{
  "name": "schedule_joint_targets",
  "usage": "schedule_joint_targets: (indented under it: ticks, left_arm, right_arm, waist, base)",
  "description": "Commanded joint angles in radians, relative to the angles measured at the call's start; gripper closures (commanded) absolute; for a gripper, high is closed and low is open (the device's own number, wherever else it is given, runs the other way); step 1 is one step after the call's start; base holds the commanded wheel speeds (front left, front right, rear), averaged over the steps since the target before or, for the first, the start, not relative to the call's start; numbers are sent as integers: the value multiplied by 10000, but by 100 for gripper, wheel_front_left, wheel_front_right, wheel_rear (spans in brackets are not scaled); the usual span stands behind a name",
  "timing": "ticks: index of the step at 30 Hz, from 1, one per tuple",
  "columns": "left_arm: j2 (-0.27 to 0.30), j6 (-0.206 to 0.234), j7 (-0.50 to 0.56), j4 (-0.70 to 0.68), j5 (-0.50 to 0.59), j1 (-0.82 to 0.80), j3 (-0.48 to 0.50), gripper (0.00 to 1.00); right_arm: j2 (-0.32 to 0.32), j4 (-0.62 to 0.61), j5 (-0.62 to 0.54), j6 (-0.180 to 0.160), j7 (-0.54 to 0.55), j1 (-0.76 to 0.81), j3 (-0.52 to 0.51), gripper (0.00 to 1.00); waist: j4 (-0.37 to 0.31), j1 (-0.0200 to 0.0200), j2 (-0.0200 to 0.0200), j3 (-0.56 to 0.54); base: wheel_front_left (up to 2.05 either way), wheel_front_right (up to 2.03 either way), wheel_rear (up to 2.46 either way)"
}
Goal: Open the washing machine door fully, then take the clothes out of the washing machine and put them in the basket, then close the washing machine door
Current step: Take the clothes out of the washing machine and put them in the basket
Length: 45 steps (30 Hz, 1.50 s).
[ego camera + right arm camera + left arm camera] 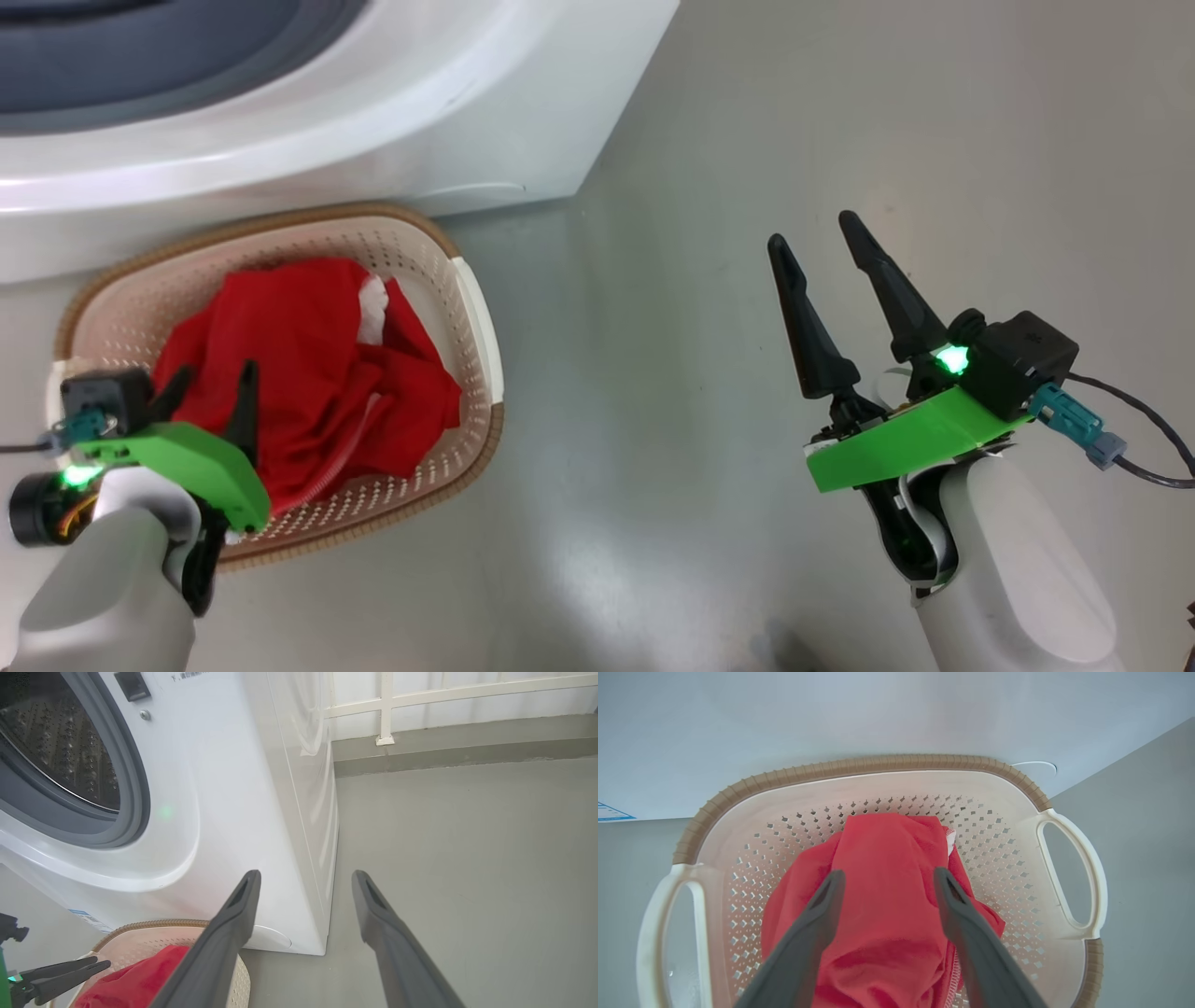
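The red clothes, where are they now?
The clothes lie inside the basket at the head view's lower left, on the floor before the washing machine.

Left arm (103,579) and right arm (1018,569) hold jaws spread wide.

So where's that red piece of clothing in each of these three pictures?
Head view: the clothes lie lower left, inside the basket.
Left wrist view: the clothes fill the centre, inside the basket.
Right wrist view: the clothes sit at the bottom left, inside the basket.
Shared landmark: the basket's brown rim.
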Motion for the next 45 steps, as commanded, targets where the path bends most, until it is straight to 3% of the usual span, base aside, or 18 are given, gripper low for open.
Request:
schedule_joint_targets:
  ticks: [1, 16, 24, 34, 45]
  left_arm:
    - [436, -27, -122, -217, -112, 318, 340, 0]
    - [384, -27, -122, -2035, 981, 1237, 2187, 0]
    - [-17, -27, -122, -3635, 2294, 2502, 3786, 0]
    - [-485, -27, -122, -5222, 3379, 3548, 4726, 0]
    - [-710, -27, -122, -6935, 3883, 4794, 5547, 0]
  right_arm:
    - [75, -124, 11, 16, -48, 153, 145, 0]
    - [-298, 340, 55, 16, -48, 604, 16, 0]
    - [-702, 491, 247, 16, -48, 1110, 26, 0]
    - [-971, 591, 405, 16, -48, 1592, 69, 0]
    - [-1224, 609, 571, 16, -48, 2034, 107, 0]
  waist:
    - [104, 0, -1, -278]
    - [594, 0, -1, -1859]
    - [866, 0, -1, -2891]
    - [1055, 0, -1, -3688]
    - [1121, 0, -1, -4306]
  base:
    - [0, 0, 0]
    - [0, 0, 0]
    - [0, 0, 0]
    - [0, 0, 0]
    - [0, 0, 0]
